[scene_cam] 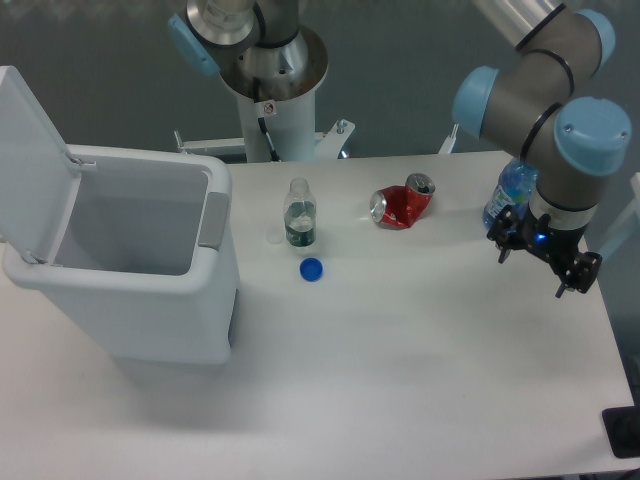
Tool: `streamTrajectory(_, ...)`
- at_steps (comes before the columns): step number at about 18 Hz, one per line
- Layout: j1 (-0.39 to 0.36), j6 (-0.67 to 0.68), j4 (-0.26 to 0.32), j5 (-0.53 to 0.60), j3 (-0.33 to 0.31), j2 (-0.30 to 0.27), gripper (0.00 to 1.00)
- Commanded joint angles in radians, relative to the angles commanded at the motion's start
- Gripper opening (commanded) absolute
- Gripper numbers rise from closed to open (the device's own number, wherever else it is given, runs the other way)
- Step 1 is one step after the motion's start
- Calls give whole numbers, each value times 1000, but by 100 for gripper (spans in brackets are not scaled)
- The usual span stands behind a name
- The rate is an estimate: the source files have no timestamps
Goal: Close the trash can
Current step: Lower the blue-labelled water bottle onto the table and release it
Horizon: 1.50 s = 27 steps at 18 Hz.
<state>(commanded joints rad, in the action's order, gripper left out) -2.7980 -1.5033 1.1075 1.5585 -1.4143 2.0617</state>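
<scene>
1. In the fixed camera view, we are seeing the trash can sitting at the left end of the white surface, its flat lid standing raised and leaning back off the rear left edge, so the inside is lying open to us; the grey tab is showing on the side of the rim that faces the other objects.
2. We are finding the hand hanging over the right end of the surface, well apart from the trash can. Its two dark fingers are spreading apart with nothing between them, and a small blue light is glowing on its body.
3. Just behind the hand, we are making out a clear bottle with a blue label, partly hidden by the arm.
4. Near the middle of the surface, a small clear bottle is standing upright with no cap on, and a blue cap is lying just in front of it.
5. Between the small bottle and the hand, a crushed red can is lying on its side.
6. Behind the surface, we are seeing the arm's pale base column rising near the back edge.
</scene>
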Motion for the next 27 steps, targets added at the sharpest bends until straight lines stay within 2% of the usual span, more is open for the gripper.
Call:
streamTrajectory(5, 14, 9, -6, -11, -12, -8, 100)
streamTrajectory(7, 49, 99, -9, -15, -15, -15, 100)
streamTrajectory(10, 90, 161, -26, -18, -17, -49, 100)
streamTrajectory(13, 104, 175, -41, -17, -54, -98, 100)
streamTrajectory(17, 129, 348, -46, -29, -74, -141, 100)
streamTrajectory(19, 135, 379, -72, -90, -75, -149, 100)
streamTrajectory(24, 176, 529, -80, -133, -84, -234, 100)
streamTrajectory(25, 187, 549, -80, -138, -87, -254, 95)
streamTrajectory(27, 222, 600, -77, -149, -110, -313, 74)
